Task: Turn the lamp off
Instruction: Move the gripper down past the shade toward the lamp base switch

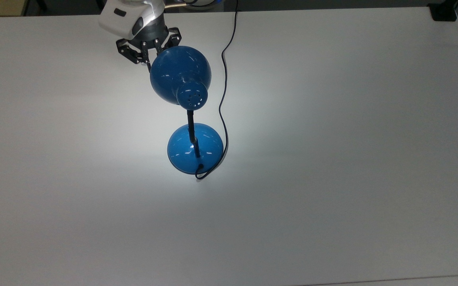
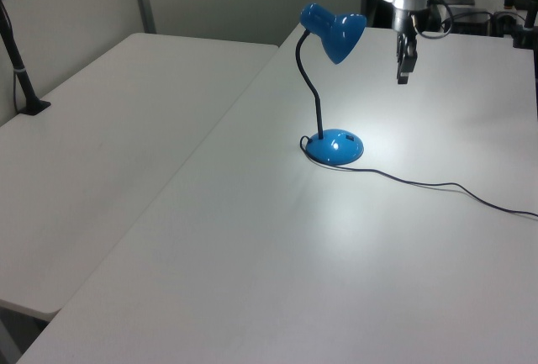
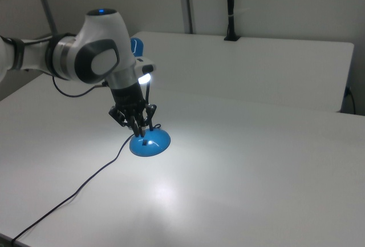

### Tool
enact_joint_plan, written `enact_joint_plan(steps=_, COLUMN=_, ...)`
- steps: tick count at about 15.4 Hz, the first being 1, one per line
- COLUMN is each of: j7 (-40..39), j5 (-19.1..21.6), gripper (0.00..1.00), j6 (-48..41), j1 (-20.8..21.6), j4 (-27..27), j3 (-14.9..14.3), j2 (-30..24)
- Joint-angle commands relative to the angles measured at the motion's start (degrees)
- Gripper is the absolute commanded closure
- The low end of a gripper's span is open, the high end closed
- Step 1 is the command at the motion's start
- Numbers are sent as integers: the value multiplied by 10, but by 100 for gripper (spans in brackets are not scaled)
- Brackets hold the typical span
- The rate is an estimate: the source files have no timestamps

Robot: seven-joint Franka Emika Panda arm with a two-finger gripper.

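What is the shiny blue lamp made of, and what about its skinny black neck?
The lamp looks like painted metal with a glossy finish: its blue shade and domed base throw sharp little reflections. The neck is thin, black and curved, likely bendable metal tubing, though its surface is too fine to tell for sure.

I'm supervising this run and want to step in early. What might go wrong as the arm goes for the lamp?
The pincer hangs close beside the shade, apart from it; a sideways move may knock the lamp over. The cord trails loose across the table and may snag. The lamp is lit, so the shade may be hot.
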Motion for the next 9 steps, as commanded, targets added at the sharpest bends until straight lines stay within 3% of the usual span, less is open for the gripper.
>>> enact_joint_plan(steps=1, j7=45, j5=8, gripper=100, j6=93, j1=9, j4=-38, j3=3, j2=19)
enact_joint_plan(steps=4, j7=86, j5=8, gripper=100, j6=193, j1=15, j4=-64, j3=7, j2=53)
enact_joint_plan(steps=9, j7=144, j5=8, gripper=100, j6=267, j1=32, j4=-65, j3=14, j2=91)
